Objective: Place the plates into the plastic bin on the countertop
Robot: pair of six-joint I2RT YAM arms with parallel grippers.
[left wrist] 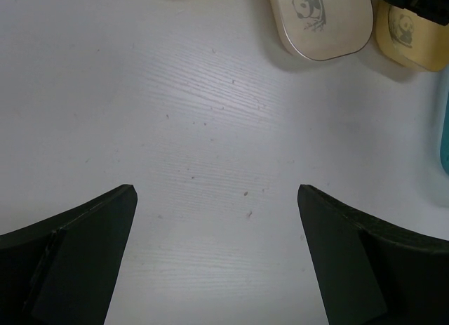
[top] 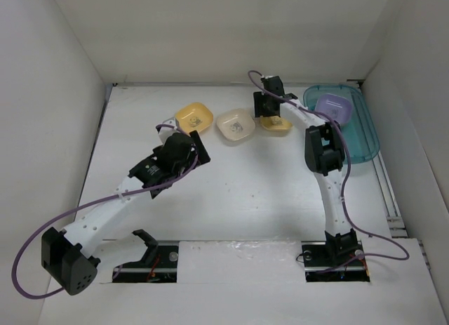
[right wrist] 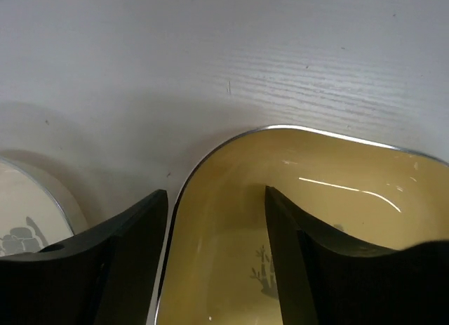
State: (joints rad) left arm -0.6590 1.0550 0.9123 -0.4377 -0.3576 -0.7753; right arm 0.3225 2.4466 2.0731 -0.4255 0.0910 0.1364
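The right gripper point(right wrist: 216, 199) stands astride the rim of a yellow plate point(right wrist: 337, 199), 1 finger inside the dish and 1 outside, jaws apart and not yet pinching it. That plate lies on the countertop point(top: 245, 184) just left of the plastic bin point(top: 365, 135), which holds 1 purple plate point(top: 333, 107). The step in hand looks like the grasp. Next comes a firm pinch, a lift and a short carry over the bin wall. The left gripper point(left wrist: 217, 199) hangs wide open, holding nothing.
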